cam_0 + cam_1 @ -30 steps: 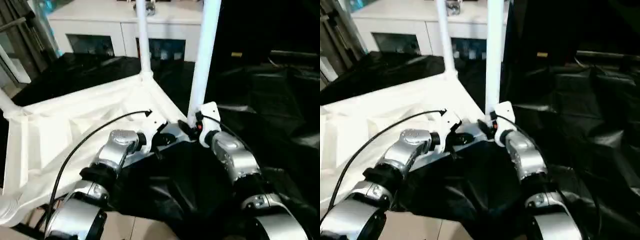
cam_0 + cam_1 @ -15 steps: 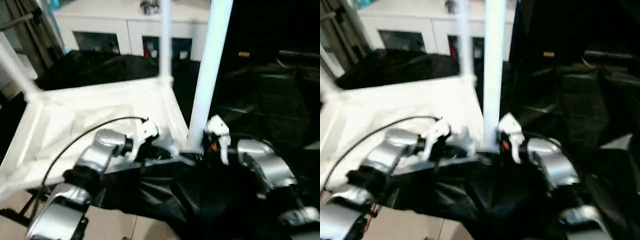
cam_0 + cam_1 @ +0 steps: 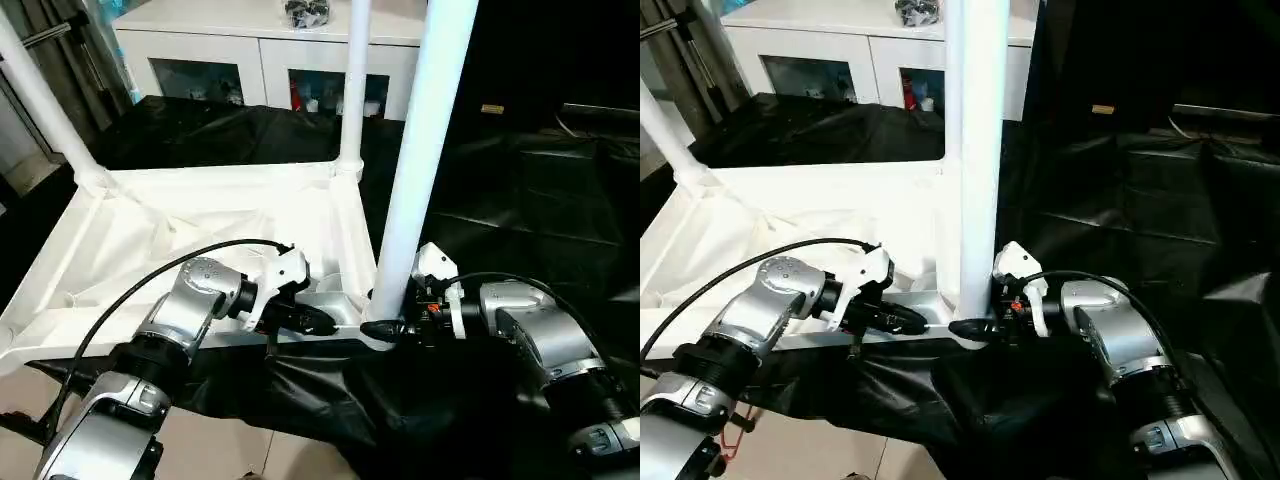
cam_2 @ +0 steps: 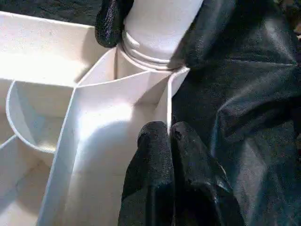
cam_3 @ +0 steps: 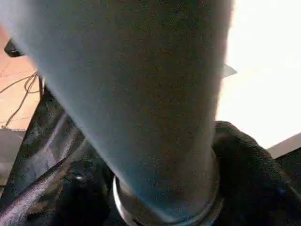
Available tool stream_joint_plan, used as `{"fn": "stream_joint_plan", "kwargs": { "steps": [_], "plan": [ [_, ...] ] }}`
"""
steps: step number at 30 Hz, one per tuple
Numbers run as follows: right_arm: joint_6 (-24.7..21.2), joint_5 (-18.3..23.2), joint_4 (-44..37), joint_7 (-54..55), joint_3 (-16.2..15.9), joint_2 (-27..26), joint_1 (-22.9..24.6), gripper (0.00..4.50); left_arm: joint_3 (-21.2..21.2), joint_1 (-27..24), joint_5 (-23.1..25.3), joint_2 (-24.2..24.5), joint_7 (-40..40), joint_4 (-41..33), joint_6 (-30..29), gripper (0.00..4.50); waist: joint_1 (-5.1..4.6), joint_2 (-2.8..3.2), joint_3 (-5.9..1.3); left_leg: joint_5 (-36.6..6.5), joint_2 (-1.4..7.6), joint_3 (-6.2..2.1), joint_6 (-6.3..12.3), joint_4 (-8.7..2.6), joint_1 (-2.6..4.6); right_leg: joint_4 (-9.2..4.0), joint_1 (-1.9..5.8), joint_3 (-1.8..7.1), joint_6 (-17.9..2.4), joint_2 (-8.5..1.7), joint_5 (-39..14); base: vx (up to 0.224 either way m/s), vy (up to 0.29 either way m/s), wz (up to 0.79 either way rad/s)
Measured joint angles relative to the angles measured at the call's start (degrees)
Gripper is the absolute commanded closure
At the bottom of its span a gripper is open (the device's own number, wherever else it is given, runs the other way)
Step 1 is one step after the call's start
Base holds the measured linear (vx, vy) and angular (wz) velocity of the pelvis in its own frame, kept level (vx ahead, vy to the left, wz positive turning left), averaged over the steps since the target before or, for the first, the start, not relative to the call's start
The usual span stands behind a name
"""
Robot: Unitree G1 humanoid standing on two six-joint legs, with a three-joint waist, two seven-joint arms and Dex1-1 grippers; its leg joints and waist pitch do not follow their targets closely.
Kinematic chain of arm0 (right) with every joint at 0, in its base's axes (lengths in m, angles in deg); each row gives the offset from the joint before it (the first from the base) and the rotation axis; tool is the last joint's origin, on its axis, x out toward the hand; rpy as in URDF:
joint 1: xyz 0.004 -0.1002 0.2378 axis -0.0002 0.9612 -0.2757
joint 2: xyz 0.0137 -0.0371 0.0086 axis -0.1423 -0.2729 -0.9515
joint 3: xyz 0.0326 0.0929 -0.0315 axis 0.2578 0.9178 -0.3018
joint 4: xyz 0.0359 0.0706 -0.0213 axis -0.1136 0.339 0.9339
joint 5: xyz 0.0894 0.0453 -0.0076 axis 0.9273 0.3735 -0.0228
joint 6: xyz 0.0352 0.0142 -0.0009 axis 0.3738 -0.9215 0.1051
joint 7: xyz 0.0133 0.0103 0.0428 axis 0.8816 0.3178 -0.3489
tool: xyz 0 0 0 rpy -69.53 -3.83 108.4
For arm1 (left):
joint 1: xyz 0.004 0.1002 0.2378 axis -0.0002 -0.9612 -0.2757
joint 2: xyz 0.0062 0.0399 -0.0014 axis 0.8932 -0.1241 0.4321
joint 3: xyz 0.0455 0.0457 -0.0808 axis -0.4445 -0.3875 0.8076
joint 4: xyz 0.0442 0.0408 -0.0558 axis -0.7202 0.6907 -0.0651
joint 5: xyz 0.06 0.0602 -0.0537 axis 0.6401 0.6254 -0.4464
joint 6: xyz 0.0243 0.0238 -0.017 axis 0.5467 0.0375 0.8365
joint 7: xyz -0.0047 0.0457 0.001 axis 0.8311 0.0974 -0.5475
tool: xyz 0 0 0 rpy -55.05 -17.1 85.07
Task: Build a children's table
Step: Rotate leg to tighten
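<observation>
1. Tabletop (image 3: 200, 215) found upside down on the black-draped counter (image 3: 520, 210), ribbed underside up, one corner at the near edge of the counter.
2. Three legs seen standing in corner sockets: near leg (image 3: 420, 150) at the closest corner, far leg (image 3: 352, 90) behind it, left leg (image 3: 40, 100) at the far left corner. Fourth corner lies toward the near left, cut off at the picture's edge; leg there not confirmed.
3. Left pincer (image 3: 318, 322) clenched, fingers (image 4: 160, 155) pressed together on the rim wall of the tabletop just beside the near socket. Thin wall held between them.
4. Right pincer (image 3: 385, 328) wrapped around the base of the near leg at the socket collar, one finger (image 4: 110, 21) either side of the tube. Judged a grasp on the leg; firmness of the squeeze cannot be told.
5. Progress, as judged: at least three of four legs in place; near leg apparently being seated or tightened. Remaining: confirm the fourth leg, then turn the table upright.
6. Markings: none readable on the tabletop, legs or pincers. Small yellow tag (image 3: 490, 108) on the dark background, lettering too small to read. White cabinet (image 3: 250, 45) behind, no writing seen.
</observation>
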Motion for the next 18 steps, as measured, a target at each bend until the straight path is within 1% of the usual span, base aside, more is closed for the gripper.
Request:
{"fn": "stream_joint_plan", "kwargs": {
  "steps": [1, 5, 8, 11, 13, 15, 18],
  "plan": [
    [-0.1, 0.0, -0.1, 0.0, 0.0, 0.0, 0.0, 1.67, 0.0, 0.0, 0.0, 0.0, 0.0, -0.1, -0.1, 4.50, 0.00, -0.01, 0.00, 0.0, 0.00, 0.00, 0.00, 0.00, 0.00, 0.00, 0.00, 0.00, 0.0, 0.00, 0.0, 0.000, 0.000, 0.00],
    [-0.3, 0.0, -0.2, 0.0, 0.0, 0.0, 0.1, 1.84, 0.0, -0.1, 0.0, 0.0, 0.0, -0.3, -0.5, 4.50, -0.01, 0.01, 0.00, 0.0, 0.00, 0.00, 0.00, 0.00, 0.00, 0.00, 0.00, 0.00, 0.0, 0.00, 0.0, 0.000, 0.000, 0.00],
    [0.2, -0.1, -0.4, 1.4, 0.4, -0.6, 0.6, 1.88, 0.4, -0.2, -0.1, -0.2, -0.6, -0.2, -1.0, 4.50, -0.04, 0.06, -0.04, 0.0, 0.00, -0.01, 0.00, 0.00, 0.03, 0.00, 0.01, -0.01, 0.0, 0.00, 0.0, 0.000, 0.000, 0.00],
    [1.9, -1.1, 1.3, 7.7, 2.1, -3.4, 0.8, 1.91, 1.7, -0.1, 0.1, -0.7, -4.5, 0.9, -1.0, 4.50, -0.36, 0.10, -0.07, 0.0, 0.00, -0.01, -0.05, 0.08, 0.15, 0.10, 0.08, 0.02, 0.0, 0.00, 0.1, 0.000, 0.000, 0.00],
    [3.6, -2.6, 5.0, 16.4, 4.2, -7.1, -0.4, 1.92, 3.2, 0.8, 0.8, -3.0, -10.6, 3.4, -1.3, 4.50, -0.83, 0.07, -0.09, 0.1, -0.01, -0.01, -0.11, 0.12, 0.46, 0.11, 0.33, 0.06, -0.1, 0.00, 0.1, 0.000, 0.000, 0.00],
    [4.0, -3.3, 7.6, 22.7, 5.5, -9.1, -1.9, 1.92, 3.6, 2.1, 1.9, -4.7, -14.9, 4.7, -1.8, 4.50, -1.45, 0.08, -0.09, 0.1, -0.04, -0.03, -0.14, 0.22, 0.48, 0.01, 0.36, 0.08, 0.2, -0.03, -0.1, 0.000, 0.000, 0.00],
    [4.1, -3.5, 10.6, 30.4, 7.5, -12.1, -3.4, 1.92, 4.3, 2.6, 2.1, -6.8, -19.6, 5.9, -2.6, 4.50, -2.02, 0.09, -0.10, 0.1, -0.07, -0.03, -0.13, 0.29, 0.52, -0.05, 0.40, 0.15, 0.2, -0.04, -0.1, 0.000, 0.000, 0.00]
  ]
}}
